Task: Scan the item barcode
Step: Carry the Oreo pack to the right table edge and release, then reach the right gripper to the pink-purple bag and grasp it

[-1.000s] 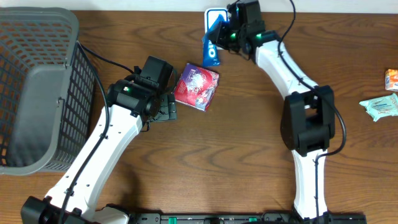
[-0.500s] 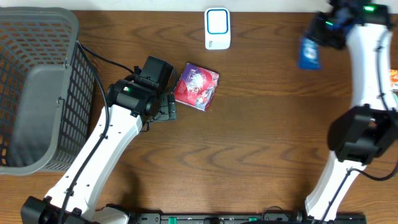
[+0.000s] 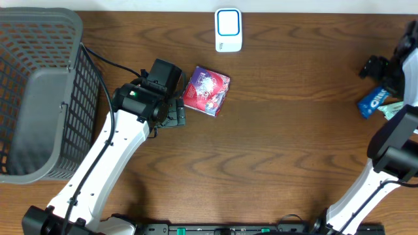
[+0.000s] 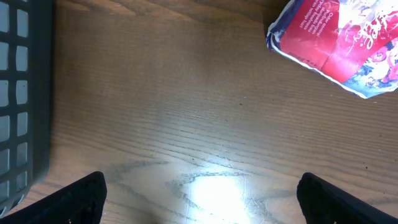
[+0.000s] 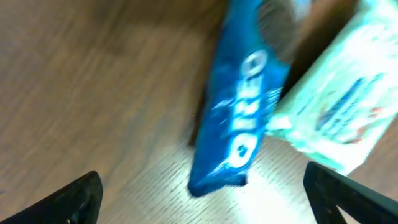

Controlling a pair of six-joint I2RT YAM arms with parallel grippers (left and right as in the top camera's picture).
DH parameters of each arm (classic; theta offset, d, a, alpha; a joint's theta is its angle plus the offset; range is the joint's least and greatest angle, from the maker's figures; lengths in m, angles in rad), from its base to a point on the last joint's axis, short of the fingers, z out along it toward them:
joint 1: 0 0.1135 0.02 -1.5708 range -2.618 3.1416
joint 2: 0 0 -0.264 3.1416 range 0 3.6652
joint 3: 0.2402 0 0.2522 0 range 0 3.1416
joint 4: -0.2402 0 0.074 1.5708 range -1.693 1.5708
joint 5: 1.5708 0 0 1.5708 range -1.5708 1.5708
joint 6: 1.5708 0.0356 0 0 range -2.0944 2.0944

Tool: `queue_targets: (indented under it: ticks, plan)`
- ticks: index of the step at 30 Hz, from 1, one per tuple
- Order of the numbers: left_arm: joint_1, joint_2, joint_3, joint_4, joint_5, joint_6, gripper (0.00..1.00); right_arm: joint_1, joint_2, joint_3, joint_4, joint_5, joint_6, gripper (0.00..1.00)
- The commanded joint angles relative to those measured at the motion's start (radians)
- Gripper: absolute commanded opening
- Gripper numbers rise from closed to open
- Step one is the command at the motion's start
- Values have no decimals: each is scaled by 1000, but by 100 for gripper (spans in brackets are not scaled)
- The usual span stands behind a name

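Overhead, a brown wooden table holds two white robot arms, one grey mesh basket, one white scanner with a blue face, and three packets: one red and purple, one blue biscuit pack and one pale green. The blue biscuit pack, the item for scanning, lies flat on the wood near the right edge of the view, touching the pale green packet beside it. The right gripper hangs just above it with its claw released, fingertips spread wide and nothing between them. The left gripper is also released and empty, poised over bare wood, with the red and purple packet just beside it and the basket wall to its other side. A second ago the right claw was holding the blue pack up in front of the scanner; half a second ago it carried the pack over the table's far right corner; now the pack is down and let go. The left arm, the red and purple packet, the scanner and the basket have not moved. The basket fills the left edge and the scanner sits at the far edge. A wide stretch of bare wood lies between the two arms.
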State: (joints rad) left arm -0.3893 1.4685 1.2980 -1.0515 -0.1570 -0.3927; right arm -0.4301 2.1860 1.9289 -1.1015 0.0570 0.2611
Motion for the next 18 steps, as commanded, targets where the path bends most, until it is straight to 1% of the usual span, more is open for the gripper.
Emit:
queue_targets:
  ticks: [1,6,9,13,16,18]
  plan:
    - [-3,2,2,-6,-12,-6,98,27,8,-11,6,-212,1,99]
    - [-3,2,2,-6,-12,-6,98,101,8,-11,5,-470,-50,96]
    - [-3,2,2,-6,-12,-6,98,179,8,-11,1,-584,-77,96]
    - [-3,2,2,-6,-12,-6,98,323,8,-16,-18,-612,-76,95]
    - [-3,2,2,-6,-12,-6,98,445,8,-27,-6,-615,-70,99]
    - [-3,2,2,-6,-12,-6,98,525,10,-32,11,-613,-17,99]
